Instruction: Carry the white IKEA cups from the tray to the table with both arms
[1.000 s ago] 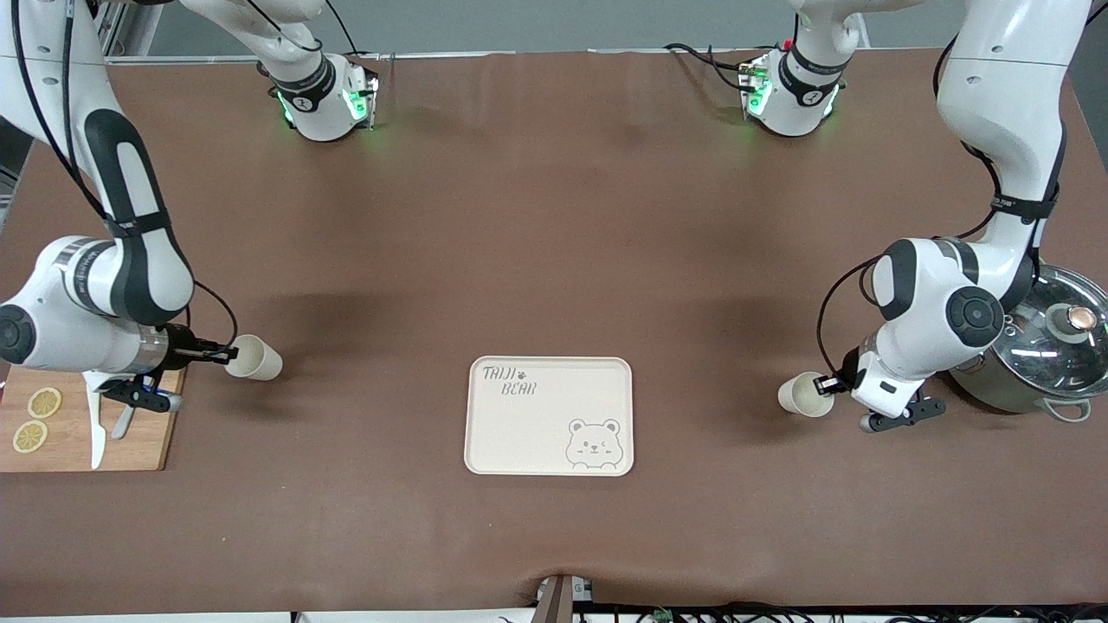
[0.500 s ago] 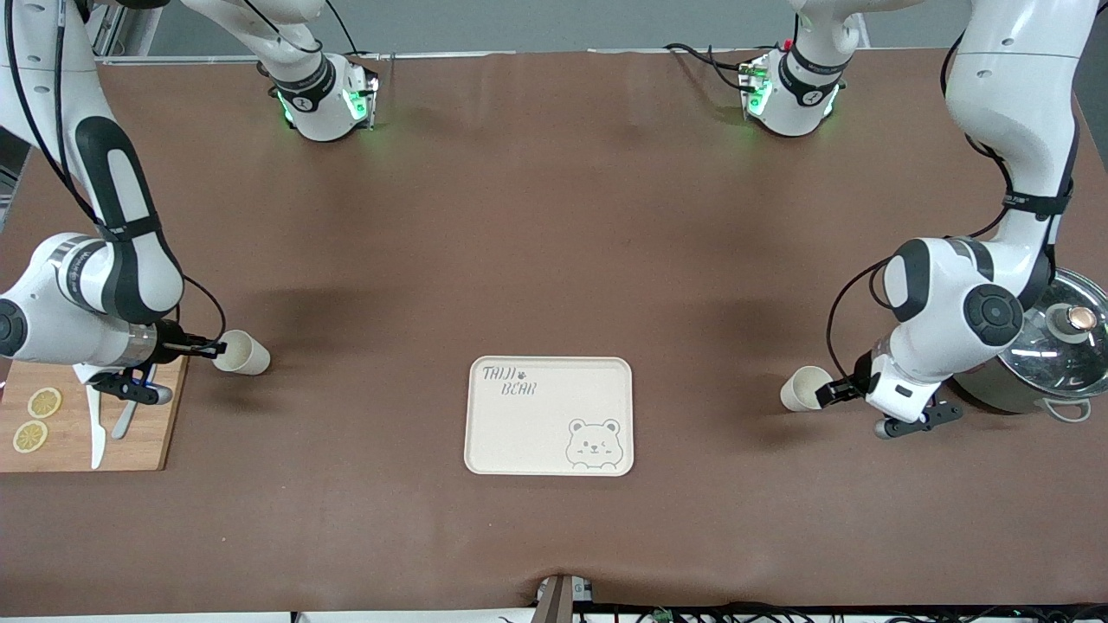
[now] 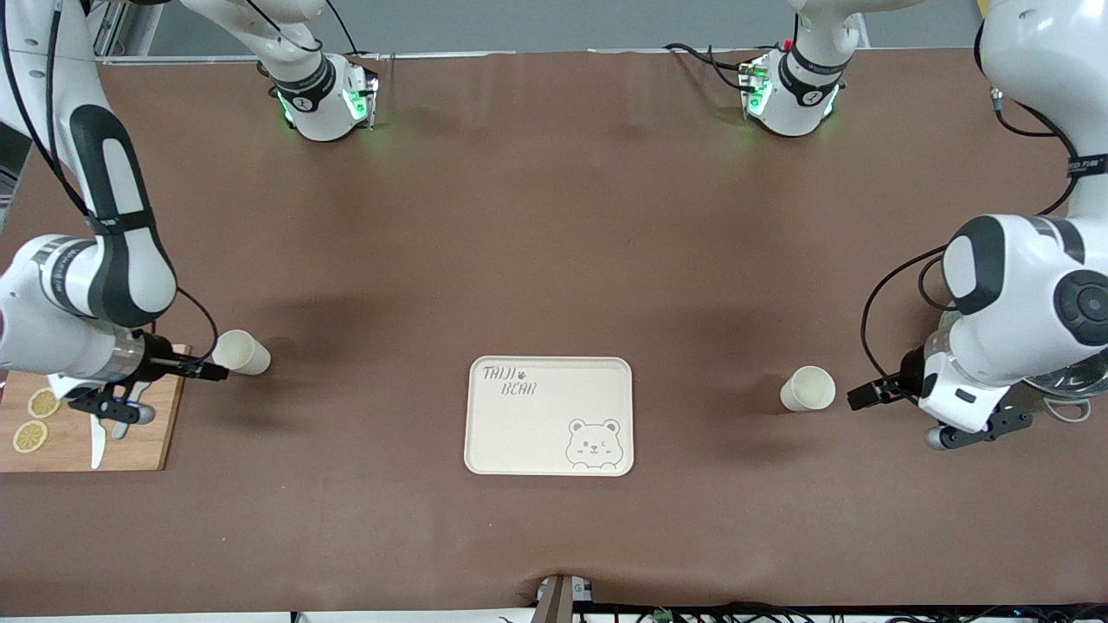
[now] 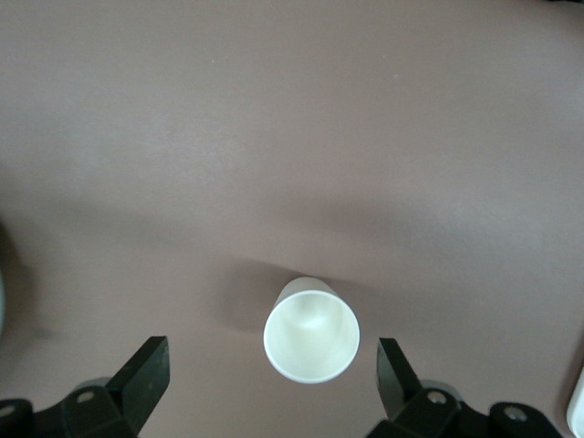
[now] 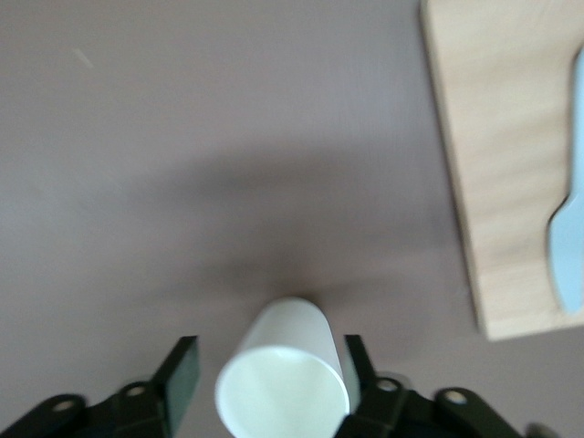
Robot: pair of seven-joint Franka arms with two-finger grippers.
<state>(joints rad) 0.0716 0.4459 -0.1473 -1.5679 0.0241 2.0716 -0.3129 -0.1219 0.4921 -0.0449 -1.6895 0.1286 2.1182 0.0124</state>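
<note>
Two white IKEA cups stand upright on the brown table, one on each side of the tray. One cup (image 3: 241, 353) stands toward the right arm's end; my right gripper (image 3: 216, 373) is open, its fingers on either side of this cup (image 5: 283, 383) with a gap showing at one finger (image 5: 182, 374). The second cup (image 3: 807, 388) stands toward the left arm's end. My left gripper (image 3: 866, 396) is wide open and empty, drawn back from that cup (image 4: 310, 328), which stands apart from both fingers (image 4: 146, 374).
A cream bear-print tray (image 3: 519, 433) lies between the cups, nearer the front camera. A wooden cutting board (image 3: 138, 433) with lemon slices (image 3: 43, 402) and a pale knife (image 5: 570, 255) lies under the right arm. A lidded steel pot (image 3: 1066, 385) sits under the left arm.
Both grippers have let go of the cups, which now stand on the table instead of hanging tilted. The left gripper has pulled well back toward its end; the right has backed off slightly.
</note>
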